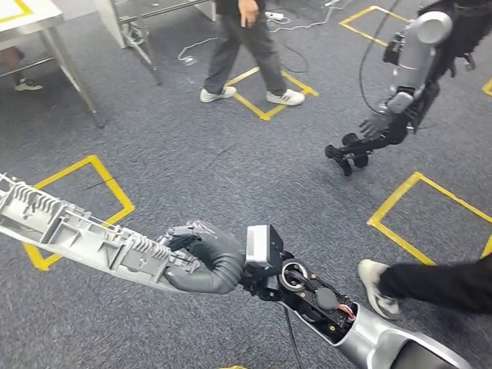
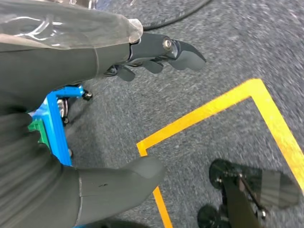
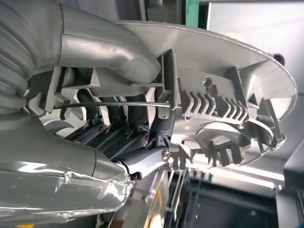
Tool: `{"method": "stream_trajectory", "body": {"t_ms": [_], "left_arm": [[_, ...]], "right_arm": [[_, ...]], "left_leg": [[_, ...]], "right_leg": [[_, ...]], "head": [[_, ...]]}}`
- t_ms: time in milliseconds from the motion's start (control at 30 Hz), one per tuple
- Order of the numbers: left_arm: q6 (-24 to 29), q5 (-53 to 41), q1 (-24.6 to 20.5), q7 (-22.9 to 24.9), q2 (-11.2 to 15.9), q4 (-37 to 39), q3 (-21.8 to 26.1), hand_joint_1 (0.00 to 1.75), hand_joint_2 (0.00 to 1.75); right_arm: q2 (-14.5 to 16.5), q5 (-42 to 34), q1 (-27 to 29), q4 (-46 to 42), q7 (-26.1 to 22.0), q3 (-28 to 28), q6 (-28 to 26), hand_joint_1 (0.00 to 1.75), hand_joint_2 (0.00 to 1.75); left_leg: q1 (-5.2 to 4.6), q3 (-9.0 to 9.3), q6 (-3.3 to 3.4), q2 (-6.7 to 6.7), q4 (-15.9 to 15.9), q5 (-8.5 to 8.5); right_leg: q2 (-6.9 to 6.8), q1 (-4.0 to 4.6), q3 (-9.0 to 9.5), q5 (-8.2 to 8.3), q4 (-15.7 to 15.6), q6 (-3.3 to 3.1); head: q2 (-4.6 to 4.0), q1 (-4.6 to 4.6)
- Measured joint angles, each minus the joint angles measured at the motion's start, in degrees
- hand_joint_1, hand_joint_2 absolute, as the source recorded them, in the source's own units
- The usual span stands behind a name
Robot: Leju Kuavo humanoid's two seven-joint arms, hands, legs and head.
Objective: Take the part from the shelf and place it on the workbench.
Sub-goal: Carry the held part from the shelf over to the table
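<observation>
Part (image 1: pixel 69 231) is clasped in my right hand (image 1: pixel 206 257), left hand (image 1: pixel 363 142) empty, fingers loosely spread; I judge carrying underway, next reach the surface.

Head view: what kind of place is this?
Probably an indoor robot test or training area: grey carpet floor marked with yellow tape squares, metal table legs, loose cables, people standing nearby. The right hand holds a long grey part.
</observation>
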Motion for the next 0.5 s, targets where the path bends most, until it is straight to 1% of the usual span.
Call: {"method": "stream_trajectory", "body": {"t_ms": [33, 67, 100, 133, 167, 200, 233, 267, 300, 333, 367, 400, 433, 467, 500], "left_arm": [[0.15, 0.14, -0.01, 0.02, 0.03, 0.0, 0.01, 0.0, 1.75], [0.3, 0.27, -0.01, 0.04, 0.06, 0.0, 0.02, 0.0, 1.75], [0.45, 0.38, -0.03, 0.05, 0.11, 0.0, 0.03, 0.0, 1.75], [0.58, 0.48, -0.04, 0.05, 0.16, 0.0, 0.04, 0.0, 1.75], [0.67, 0.56, -0.03, 0.05, 0.21, 0.0, 0.04, 0.0, 1.75], [0.7, 0.61, -0.03, 0.04, 0.24, 0.0, 0.05, 0.0, 1.75], [0.72, 0.64, -0.02, 0.04, 0.25, 0.0, 0.05, 0.0, 1.75], [0.73, 0.66, -0.01, 0.03, 0.23, 0.0, 0.05, 0.0, 1.75], [0.75, 0.7, -0.04, 0.03, 0.16, 0.0, 0.05, 0.0, 1.75], [0.84, 0.76, -0.07, 0.03, 0.1, 0.0, 0.05, 0.0, 1.75], [0.94, 0.85, -0.07, 0.03, 0.05, 0.0, 0.05, 0.0, 1.75], [1.07, 0.97, -0.03, 0.04, 0.02, 0.0, 0.06, 0.0, 1.75], [1.19, 1.08, 0.09, 0.04, 0.06, 0.0, 0.07, 0.0, 1.75], [1.24, 1.19, 0.24, 0.05, 0.11, 0.0, 0.08, 0.0, 1.75], [1.27, 1.29, 0.33, 0.04, 0.15, 0.0, 0.08, 0.0, 1.75]], "right_arm": [[0.01, -0.07, -0.13, 0.08, -0.09, 0.1, 0.13, 1.75, 1.75], [0.01, -0.2, -0.23, 0.2, -0.17, 0.2, 0.25, 1.75, 1.75], [0.01, -0.38, -0.29, 0.34, -0.26, 0.3, 0.36, 1.75, 1.75], [0.01, -0.55, -0.3, 0.52, -0.31, 0.38, 0.43, 1.75, 1.75], [0.02, -0.68, -0.3, 0.67, -0.33, 0.45, 0.44, 1.75, 1.75], [0.02, -0.75, -0.32, 0.76, -0.35, 0.49, 0.44, 1.75, 1.75], [0.02, -0.78, -0.35, 0.81, -0.36, 0.54, 0.44, 1.75, 1.75], [0.02, -0.79, -0.44, 0.82, -0.37, 0.59, 0.45, 1.75, 1.75], [0.02, -0.79, -0.55, 0.82, -0.39, 0.64, 0.45, 1.75, 1.75], [0.02, -0.8, -0.72, 0.83, -0.43, 0.7, 0.46, 1.75, 1.75], [0.04, -0.8, -0.89, 0.84, -0.46, 0.77, 0.46, 1.75, 1.75], [0.09, -0.8, -1.05, 0.84, -0.5, 0.86, 0.46, 1.75, 1.75], [0.18, -0.79, -1.23, 0.84, -0.54, 0.95, 0.45, 1.75, 1.75], [0.33, -0.79, -1.39, 0.85, -0.55, 1.05, 0.45, 1.75, 1.75], [0.49, -0.79, -1.54, 0.85, -0.57, 1.14, 0.45, 1.75, 1.75]], "left_leg": [[0.07, 0.0, 0.29, -0.55, -0.07, 0.13], [0.07, -0.03, 0.46, -1.1, -0.09, 0.2], [0.03, -0.06, 0.6, -1.72, -0.09, 0.25], [-0.05, -0.06, 0.67, -2.43, -0.08, 0.28], [-0.13, -0.06, 0.69, -3.2, -0.07, 0.29], [-0.21, -0.02, 0.7, -4.03, -0.05, 0.3], [-0.26, 0.05, 0.69, -4.85, -0.04, 0.31], [-0.24, 0.1, 0.66, -5.63, -0.05, 0.33], [-0.27, 0.07, 0.55, -6.31, -0.03, 0.4], [-0.19, -0.05, 0.35, -6.91, -0.01, 0.52], [-0.06, -0.27, 0.07, -7.44, -0.03, 0.69], [0.06, -0.45, -0.31, -7.97, -0.16, 0.93], [0.16, -0.57, -0.71, -8.53, -0.41, 1.19], [0.18, -0.72, -0.96, -8.26, -0.37, 1.15], [0.09, -1.17, -1.15, -7.24, 0.33, 0.58]], "right_leg": [[1.39, -0.17, -1.07, -1.7, 2.65, 0.22], [2.96, -0.28, -2.7, -3.8, 6.52, 0.35], [3.88, -0.32, -4.65, -5.73, 10.89, 0.41], [4.3, -0.31, -6.33, -6.9, 14.43, 0.4], [4.5, -0.31, -7.23, -6.98, 16.15, 0.3], [4.68, -0.28, -7.01, -5.81, 15.37, 0.05], [5.05, -0.23, -5.72, -3.7, 12.28, -0.31], [5.97, -0.1, -3.86, -1.29, 7.94, -0.75], [7.23, -0.02, -2.08, 0.56, 3.82, -1.17], [8.24, 0.09, -0.85, 1.7, 0.84, -1.43], [8.93, 0.22, -0.28, 2.09, -0.69, -1.58], [8.93, 0.31, -0.17, 2.04, -1.1, -1.64], [8.38, 0.34, -0.08, 2.26, -1.46, -1.7], [7.71, 0.26, 0.11, 2.57, -1.96, -1.82], [7.06, 0.13, 0.32, 2.93, -2.51, -2.02]], "head": [[0.0, 0.26], [0.0, 0.57], [0.0, 0.85], [0.0, 1.07], [0.0, 1.2], [0.0, 1.3], [0.0, 1.37], [0.0, 1.48], [0.0, 1.44], [0.0, 1.44], [0.0, 1.51], [0.0, 1.52], [0.0, 1.65], [0.0, 1.6], [0.0, 1.32]]}}
